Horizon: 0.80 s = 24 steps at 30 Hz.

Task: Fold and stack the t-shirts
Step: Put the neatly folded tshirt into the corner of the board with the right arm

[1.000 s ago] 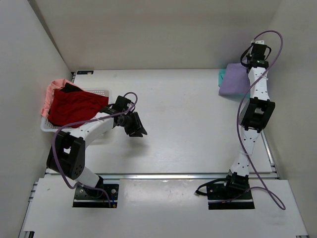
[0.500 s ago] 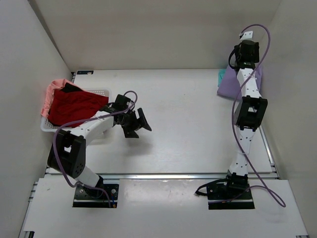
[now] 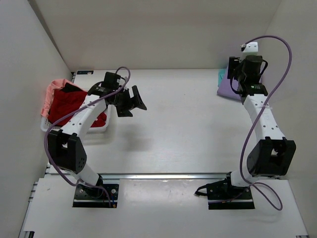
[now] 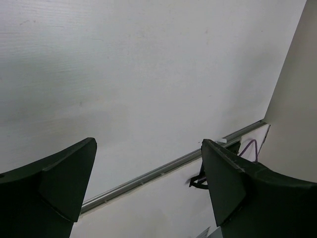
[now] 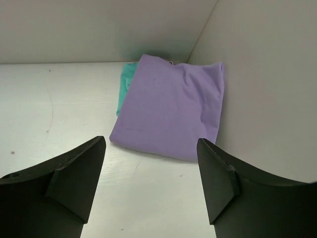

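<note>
White surface (image 3: 188,129) lies under the wide-parted left claw (image 4: 147,144), while beyond the parted right claw (image 5: 151,141) a lavender t-shirt (image 5: 171,114) covers a teal t-shirt (image 5: 126,82).

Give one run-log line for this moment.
left pincer: open, empty | right pincer: open, empty | folded lavender cloth shirt on teal shirt | red shirt in white lattice basket

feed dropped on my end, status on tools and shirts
Left tool open, empty. Right tool open, empty, facing purple shirt folded on teal shirt. Red shirt, pink shirt in basket. Nothing blocking.
</note>
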Each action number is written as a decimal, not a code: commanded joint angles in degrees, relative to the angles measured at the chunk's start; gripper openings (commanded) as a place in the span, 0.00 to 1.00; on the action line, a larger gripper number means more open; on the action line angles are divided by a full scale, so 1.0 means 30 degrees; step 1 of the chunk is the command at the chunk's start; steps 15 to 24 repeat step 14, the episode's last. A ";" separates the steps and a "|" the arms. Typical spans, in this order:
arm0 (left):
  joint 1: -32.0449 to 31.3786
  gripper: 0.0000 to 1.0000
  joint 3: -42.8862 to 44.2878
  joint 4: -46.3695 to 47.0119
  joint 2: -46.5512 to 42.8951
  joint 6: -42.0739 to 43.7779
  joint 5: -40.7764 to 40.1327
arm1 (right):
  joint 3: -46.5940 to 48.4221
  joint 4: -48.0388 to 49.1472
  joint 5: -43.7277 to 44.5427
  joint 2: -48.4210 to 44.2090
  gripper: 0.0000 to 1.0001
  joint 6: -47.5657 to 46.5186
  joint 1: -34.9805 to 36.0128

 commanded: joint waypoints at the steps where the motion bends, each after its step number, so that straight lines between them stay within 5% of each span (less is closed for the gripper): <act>1: 0.0699 0.98 0.2385 -0.1087 -0.0167 0.1080 -0.0018 | -0.1404 0.0487 -0.0227 -0.0068 0.72 -0.0197 0.0432; 24: 0.0028 0.99 0.4411 -0.2144 0.0069 0.2368 -0.2186 | -0.3165 0.1014 -0.0283 -0.0045 0.73 -0.0466 -0.0037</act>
